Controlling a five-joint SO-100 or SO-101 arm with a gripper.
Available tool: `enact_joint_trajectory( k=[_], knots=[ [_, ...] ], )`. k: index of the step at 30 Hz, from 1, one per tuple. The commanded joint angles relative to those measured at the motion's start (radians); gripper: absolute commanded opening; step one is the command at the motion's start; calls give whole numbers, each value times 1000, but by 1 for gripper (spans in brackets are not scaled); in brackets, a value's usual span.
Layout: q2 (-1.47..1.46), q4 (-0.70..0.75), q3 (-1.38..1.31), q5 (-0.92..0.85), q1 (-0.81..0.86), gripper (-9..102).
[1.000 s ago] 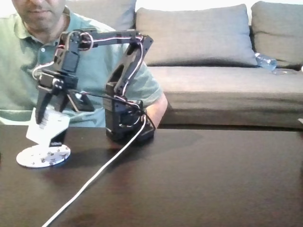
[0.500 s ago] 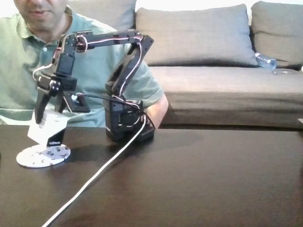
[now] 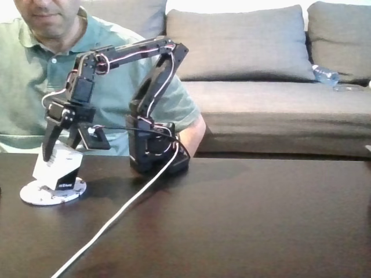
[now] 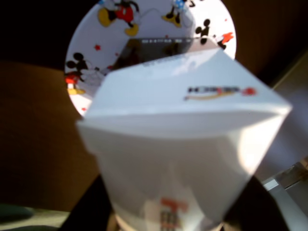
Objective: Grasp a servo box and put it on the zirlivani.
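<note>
One box, one disc: we see the servo box point(image 3: 56, 168) sitting low over the zirlivani point(image 3: 35, 194) at the left of the fixed view, its bottom apparently touching or just about touching the disc.
Pincer: the gripper point(image 3: 59, 148) is closed on the upper part of the servo box, its dark fingers down either side of the top.
Wrist view: the servo box point(image 4: 183, 144) is close to the lens and blurred, with the zirlivani point(image 4: 144, 24) and its cartoon prints showing behind it.
Box attitude: we read it as slightly tilted, one corner lower than the rest; we cannot tell whether its base lies flat.
Placement risk: the box seems to sit toward the back part of the disc, so we judge that it could end partly off the rim.
Release risk: if the fingers part while the box is tilted, we expect it may rock or tip onto the dark table point(image 3: 243, 220).
Drag risk: a finger catching the cardboard on withdrawal could pull the box, and the thin disc could slide with it.
Surroundings: a person point(image 3: 35, 75) sits just behind the arm, and the white cable point(image 3: 116, 215) runs across the table, well apart from the disc.
</note>
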Motion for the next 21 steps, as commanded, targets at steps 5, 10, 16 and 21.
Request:
enact_joint_trajectory(
  k=[5,10,16,21],
  knots=[
    [-2,-11,5,6,-23,22],
    [-2,-9,8,6,-23,25],
    [0,0,3,6,-23,25],
    [0,2,-2,12,-21,29]
  ],
)
